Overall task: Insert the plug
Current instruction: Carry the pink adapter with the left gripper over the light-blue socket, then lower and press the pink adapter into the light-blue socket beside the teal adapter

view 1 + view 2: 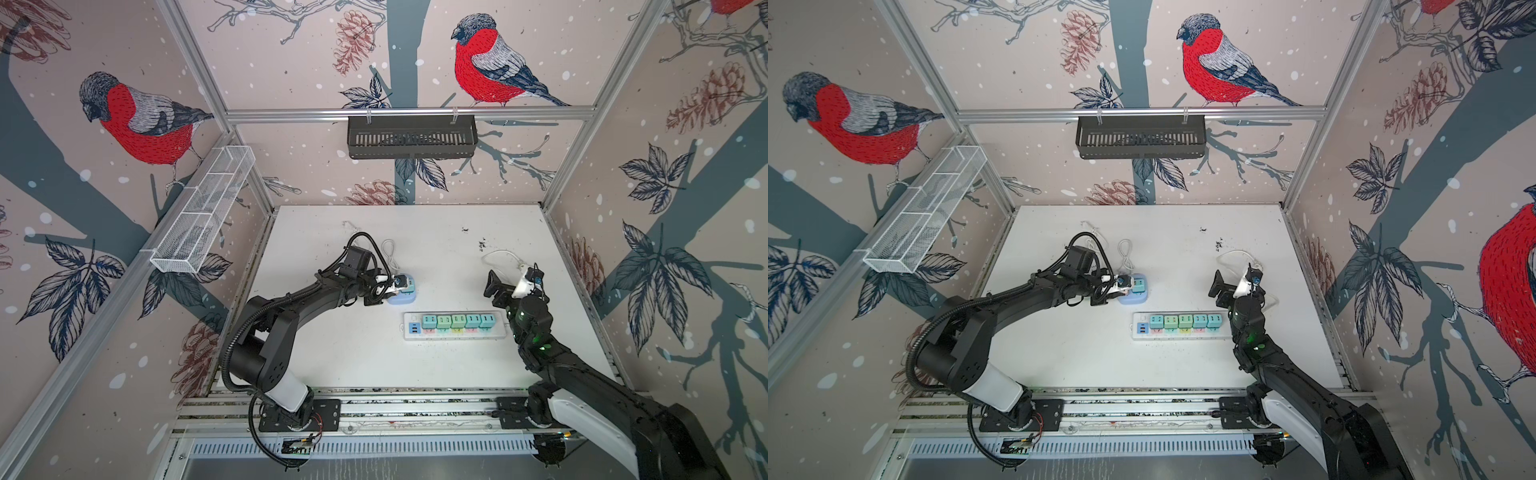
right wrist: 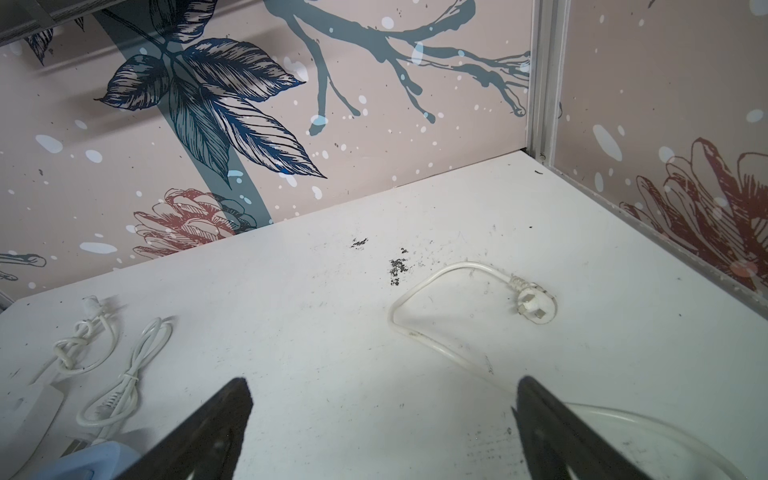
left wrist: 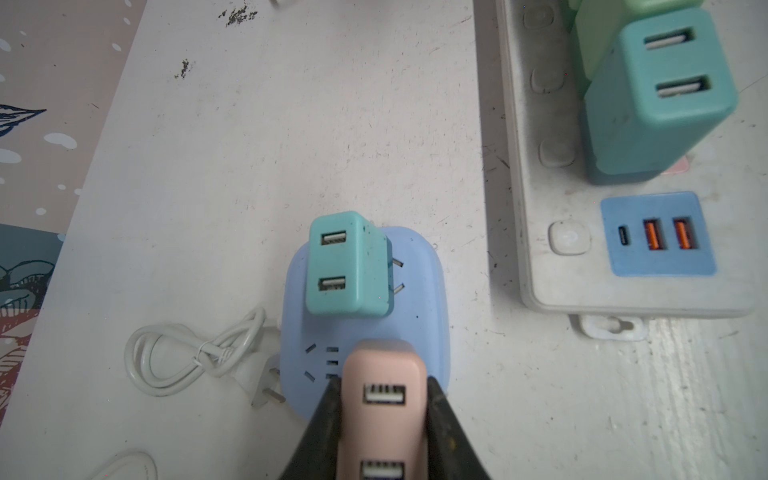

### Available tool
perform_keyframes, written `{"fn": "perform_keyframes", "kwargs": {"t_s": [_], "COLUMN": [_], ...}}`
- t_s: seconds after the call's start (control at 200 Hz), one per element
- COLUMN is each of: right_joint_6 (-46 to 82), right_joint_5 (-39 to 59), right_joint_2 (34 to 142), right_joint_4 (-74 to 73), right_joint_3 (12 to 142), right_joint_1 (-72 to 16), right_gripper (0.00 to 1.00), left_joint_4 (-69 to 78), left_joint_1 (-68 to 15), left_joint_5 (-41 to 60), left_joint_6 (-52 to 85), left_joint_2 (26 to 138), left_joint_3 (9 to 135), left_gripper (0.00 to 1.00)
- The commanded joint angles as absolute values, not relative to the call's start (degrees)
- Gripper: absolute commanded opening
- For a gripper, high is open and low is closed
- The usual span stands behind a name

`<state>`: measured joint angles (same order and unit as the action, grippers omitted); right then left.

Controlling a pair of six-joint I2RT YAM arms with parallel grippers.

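My left gripper (image 3: 383,382) is shut on a pink two-port USB plug (image 3: 384,411), with a black finger on each side of it. The plug stands over one end of a small blue socket block (image 3: 415,291), next to a set of open slots (image 3: 328,361). Its prongs are hidden, so I cannot tell whether they are in. A teal plug (image 3: 345,266) sits in the block's other end. In both top views the left gripper (image 1: 382,289) is at the blue block (image 1: 402,298). My right gripper (image 2: 383,386) hangs open and empty above the table.
A white power strip (image 1: 457,336) carrying a row of teal and green plugs (image 1: 457,321) lies right of the blue block. A loose white cable with a plug (image 2: 534,303) lies ahead of the right gripper. A coiled white cord (image 3: 187,353) lies beside the block.
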<state>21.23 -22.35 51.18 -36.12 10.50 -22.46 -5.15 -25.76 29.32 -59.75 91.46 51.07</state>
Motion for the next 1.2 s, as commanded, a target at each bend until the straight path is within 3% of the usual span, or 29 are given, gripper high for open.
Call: {"fn": "perform_keyframes", "kwargs": {"t_s": [0.0,1.196], "right_joint_6": [21.97,21.97], "right_joint_5": [-22.15,-21.97], "right_joint_2": [51.06,50.71], "right_joint_4": [-37.53,-37.48], "right_joint_3": [10.81,10.61], "right_joint_1": [-22.48,-22.43], "right_gripper": [1.00,1.00], "left_joint_4": [-4.47,-15.61], "left_joint_1": [-25.75,-23.65], "left_joint_5": [31.33,28.69], "left_joint_6": [-59.68,-56.61], "left_joint_2": [92.60,104.81], "left_joint_3": [51.91,61.81], "left_gripper": [0.00,0.00]}}
